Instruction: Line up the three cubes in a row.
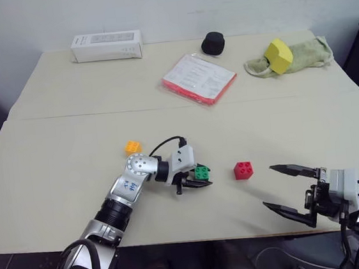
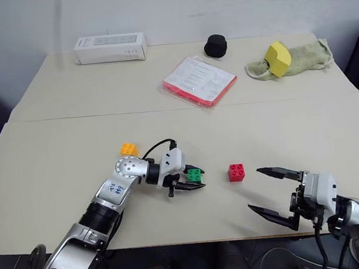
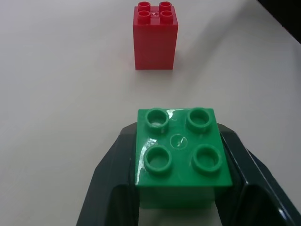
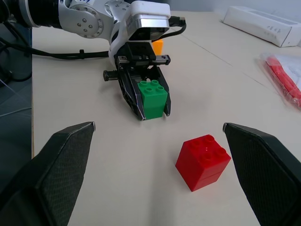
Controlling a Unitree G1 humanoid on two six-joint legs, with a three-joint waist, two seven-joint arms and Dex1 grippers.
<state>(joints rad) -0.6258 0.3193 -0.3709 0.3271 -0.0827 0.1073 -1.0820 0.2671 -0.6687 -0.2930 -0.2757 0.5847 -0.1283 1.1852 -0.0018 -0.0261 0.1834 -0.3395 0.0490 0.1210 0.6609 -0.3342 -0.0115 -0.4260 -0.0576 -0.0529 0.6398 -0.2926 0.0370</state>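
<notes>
1. Bench [image 1: 56, 186] under your arms is a pale beige surface, and all three cubes sit on its near half.
2. Your left pincer [image 1: 197, 179] reaches across toward the right, and its black fingers [image 3: 110, 179] sit against both sides of the green cube [image 1: 202, 171]. You can see the fingers flush with the brick's flanks in the left wrist view, but it is letting go of the green cube.
3. You cannot tell whether the green cube rests on the bench or hangs just above it.
4. Your red cube [image 1: 243, 170] stands free on the bench just beyond the green one, to its right in the head view, studs up, touching nothing.
5. Your orange-yellow cube [image 1: 133, 147] lies behind the left wrist, farther from you, apart from the other two.
6. Your right pincer [image 1: 289, 190] hovers at the near right edge of the bench with its two fingers spread wide and nothing between them; the red cube is near but clear of it.
7. At the far side you have a white box [image 1: 106, 46], a black round object [image 1: 213, 43], a red-edged plastic sleeve of papers [image 1: 199, 78], and a yellow foam block [image 1: 278, 55] resting on a greenish cloth [image 1: 306, 55].
</notes>
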